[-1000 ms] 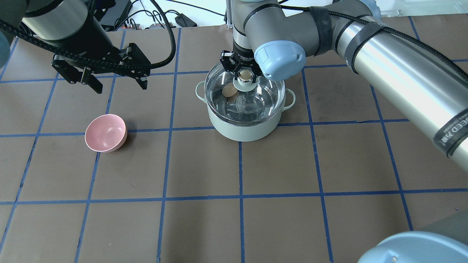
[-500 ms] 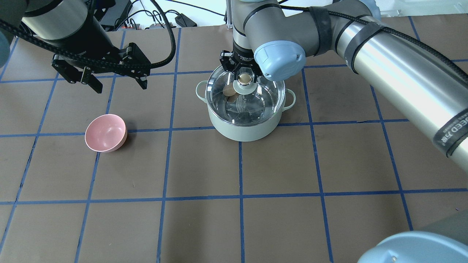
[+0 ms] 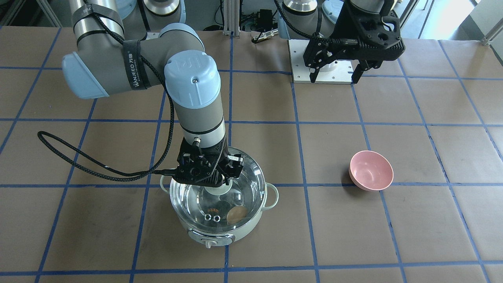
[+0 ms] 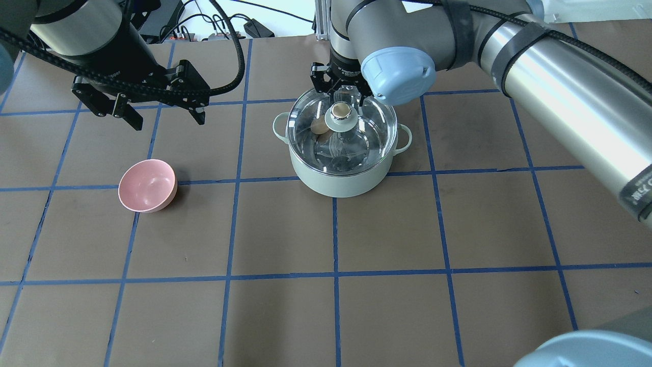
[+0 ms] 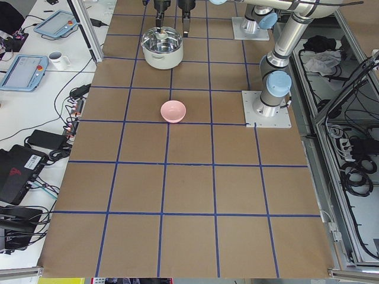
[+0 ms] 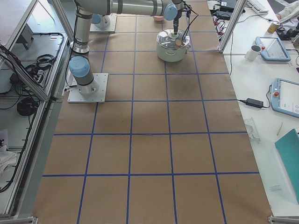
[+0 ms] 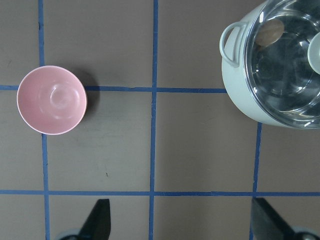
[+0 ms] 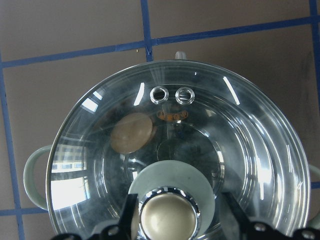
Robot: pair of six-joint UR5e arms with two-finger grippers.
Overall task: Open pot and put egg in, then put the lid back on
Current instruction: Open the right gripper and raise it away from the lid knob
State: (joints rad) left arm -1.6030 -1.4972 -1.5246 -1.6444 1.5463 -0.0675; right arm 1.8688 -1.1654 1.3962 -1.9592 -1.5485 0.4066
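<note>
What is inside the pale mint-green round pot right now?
Through the clear glass lid, seated on the pot, one tan-brown egg lies on the steel floor. The lid's pale green centre base and beige knob hide the floor beneath them.

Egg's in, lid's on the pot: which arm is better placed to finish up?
Right. The right gripper hangs open directly over the lid's knob, so it likely only needs to lift clear. The left gripper hovers open well aside, nearer the pink bowl.

The right arm stretches in from the right to the far middle, and the right gripper points straight down with its jaws parted. The left gripper hangs at the far left, jaws spread wide.
</note>
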